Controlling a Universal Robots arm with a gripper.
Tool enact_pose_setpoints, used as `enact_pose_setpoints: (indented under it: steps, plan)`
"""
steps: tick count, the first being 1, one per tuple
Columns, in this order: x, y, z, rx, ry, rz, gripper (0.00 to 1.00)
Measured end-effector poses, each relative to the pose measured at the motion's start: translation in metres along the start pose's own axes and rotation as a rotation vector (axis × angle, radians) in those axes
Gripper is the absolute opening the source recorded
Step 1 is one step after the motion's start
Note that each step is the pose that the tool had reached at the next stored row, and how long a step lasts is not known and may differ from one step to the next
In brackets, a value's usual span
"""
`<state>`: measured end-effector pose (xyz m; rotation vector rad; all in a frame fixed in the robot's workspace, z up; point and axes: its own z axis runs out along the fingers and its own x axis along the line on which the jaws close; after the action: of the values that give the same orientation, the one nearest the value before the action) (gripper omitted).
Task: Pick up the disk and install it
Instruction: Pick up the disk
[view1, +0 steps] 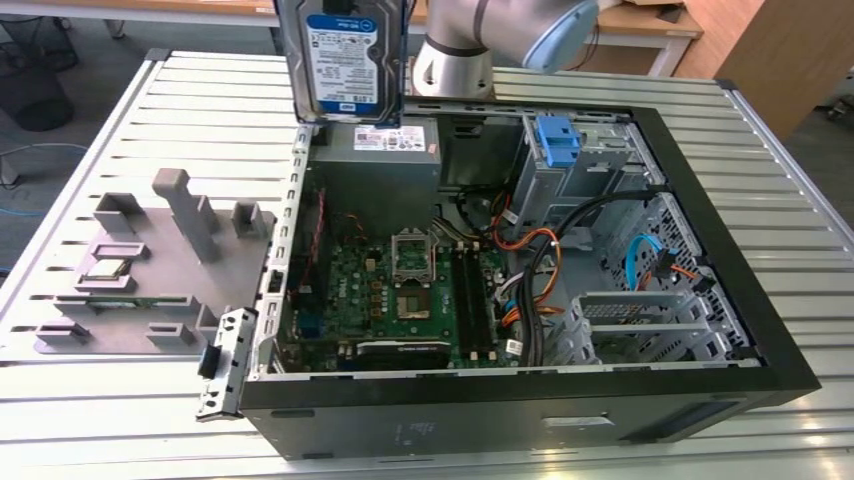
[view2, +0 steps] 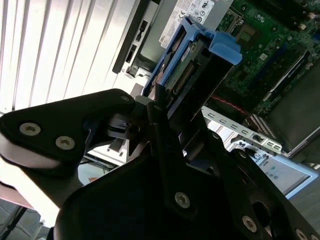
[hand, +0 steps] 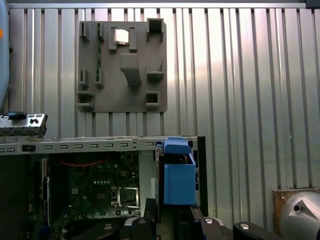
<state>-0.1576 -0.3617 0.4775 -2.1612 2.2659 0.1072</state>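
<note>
My gripper (view2: 172, 106) clamps the disk (view1: 350, 55) upright above the case (view1: 781, 320) edge, near the power supply (view1: 380, 140); best done slowly, I judge — hold it plumb, clear of the cables (view1: 547, 250).

Slatted metal surface (view1: 187, 110) with two items.
Open computer case (view1: 534, 415) toward the exterior view's right; grey fixture plate (view1: 180, 280) just beside it, left.

Silver disk (view1: 347, 55) — blue-and-white label; blue rails; green motherboard (view1: 358, 282).
</note>
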Motion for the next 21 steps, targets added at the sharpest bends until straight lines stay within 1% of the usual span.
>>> enact_pose_setpoints:
  steps: [21]
  plan:
    - [-0.0024,-0.0506,-0.0015,-0.0001,0.0000,0.000,0.35]
